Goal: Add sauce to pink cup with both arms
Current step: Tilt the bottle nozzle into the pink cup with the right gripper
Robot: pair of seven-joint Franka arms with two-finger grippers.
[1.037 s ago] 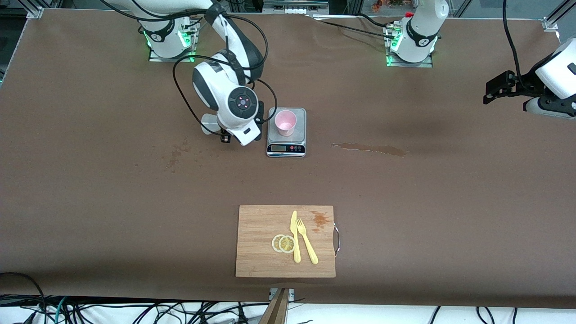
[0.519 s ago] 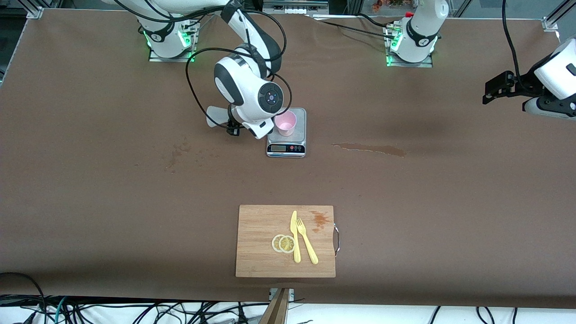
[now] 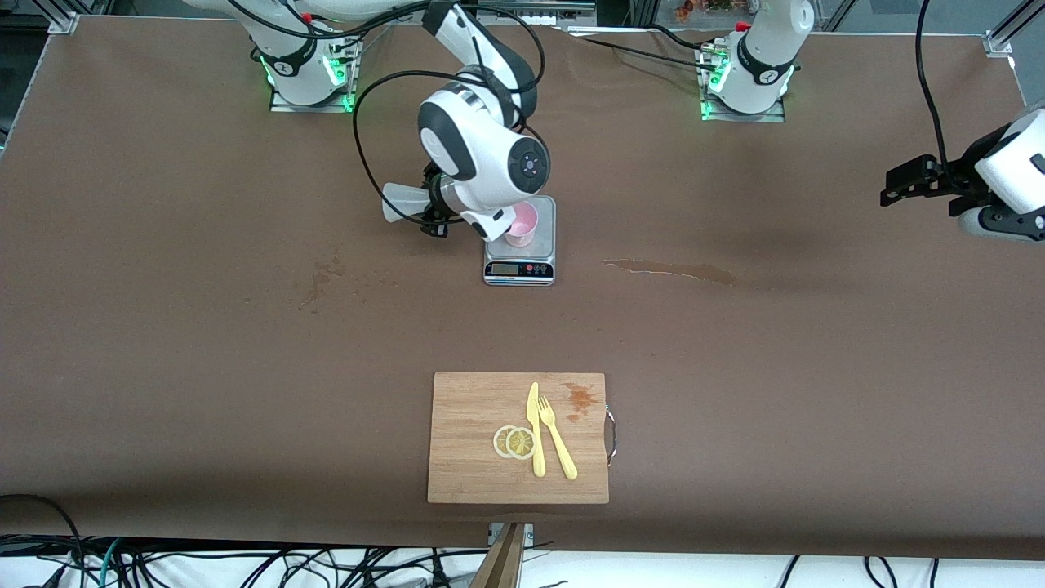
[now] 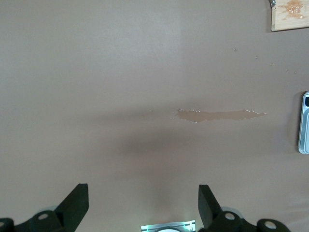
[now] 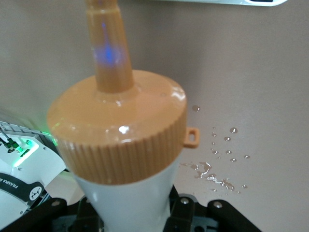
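Observation:
The pink cup stands on a small silver scale, half hidden by my right arm's wrist. My right gripper is shut on the sauce bottle, which is held tilted on its side beside the scale. In the right wrist view the bottle's orange cap and nozzle fill the picture above my right gripper, and the nozzle points toward the scale's edge. My left gripper waits, open and empty, above the left arm's end of the table, and its fingers stand wide apart.
A brownish wet streak lies on the table beside the scale, also in the left wrist view. Droplets lie under the bottle. A wooden board with a yellow knife, fork and lemon slices lies nearer the camera.
My right arm has carried the bottle toward the scale, and its wrist now covers part of the pink cup. My left gripper has shifted slightly.

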